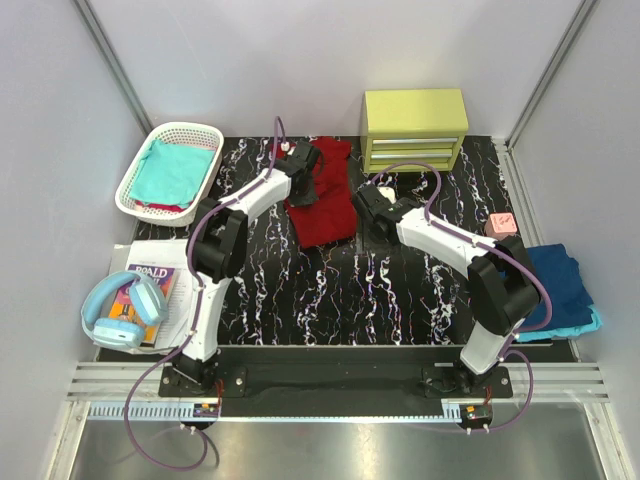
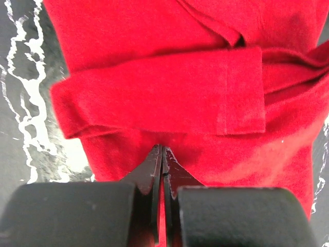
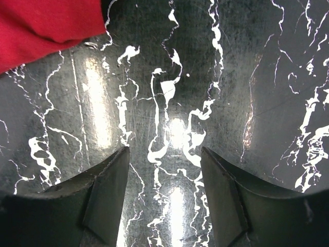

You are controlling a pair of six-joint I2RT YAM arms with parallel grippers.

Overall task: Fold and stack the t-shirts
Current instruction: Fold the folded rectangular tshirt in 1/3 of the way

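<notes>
Cloth detail comes only from our left wrist view: the left end effector (image 2: 162, 150) is pinched tight on the dark red t-shirt (image 2: 169, 67), with a folded sleeve just ahead of its tips. Our right wrist view alone shows the right end effector (image 3: 164, 154) spread and empty over the worktop (image 3: 267, 103), the shirt's edge ahead-left.

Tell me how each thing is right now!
red shirt: partly folded, lying flat.
left gripper: shut on the red shirt.
right gripper: open, empty.
teal shirt: crumpled in the basket.
blue shirts: stacked.
drawers: shut.
</notes>
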